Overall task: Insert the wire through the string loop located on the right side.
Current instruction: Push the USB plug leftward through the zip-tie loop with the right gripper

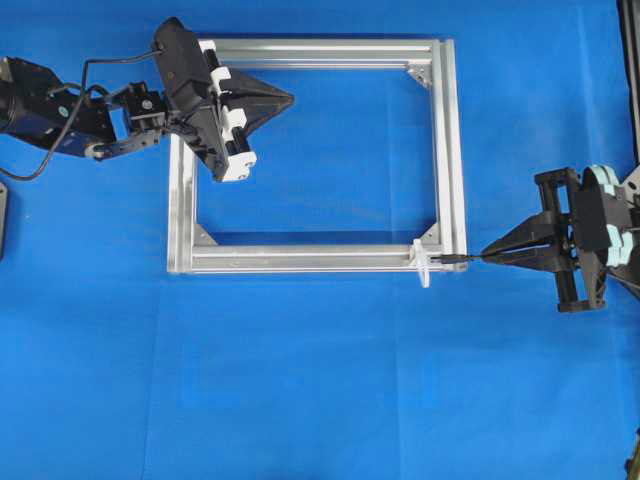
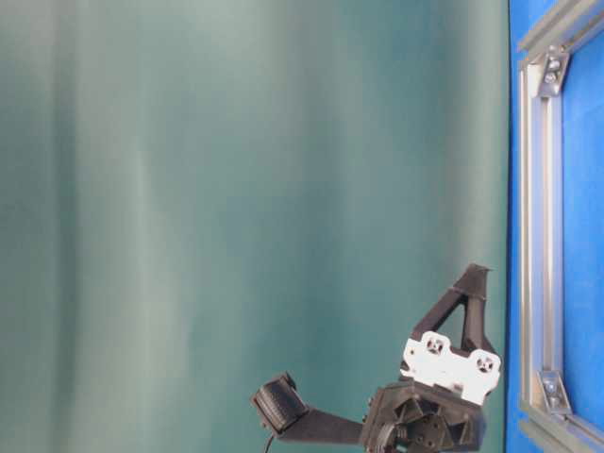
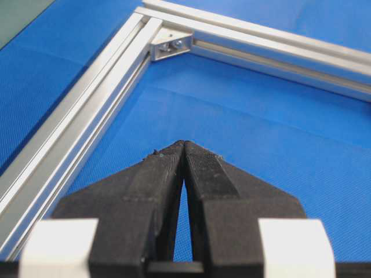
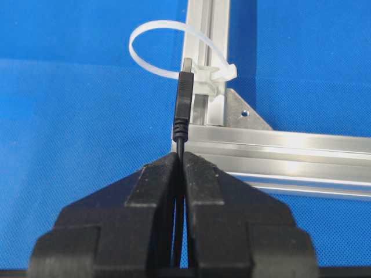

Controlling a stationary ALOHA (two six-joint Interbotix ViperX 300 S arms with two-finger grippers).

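A: Right gripper (image 4: 181,156)?
B: Clamped on the wire (image 4: 184,101), plug tip sticking out, lower right of the overhead view, just beside the silver frame (image 1: 448,140) corner.
A: String loop (image 4: 153,43)?
B: White loop on the frame's bar; in the right wrist view the plug tip overlaps it. Cannot tell if it's through.
A: Left gripper (image 3: 184,146)?
B: Fingers pressed together, nothing held, upper left inside the frame.

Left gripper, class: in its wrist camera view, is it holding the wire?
No. The left gripper is shut with nothing between its fingertips; the wire is clamped in the right gripper instead.
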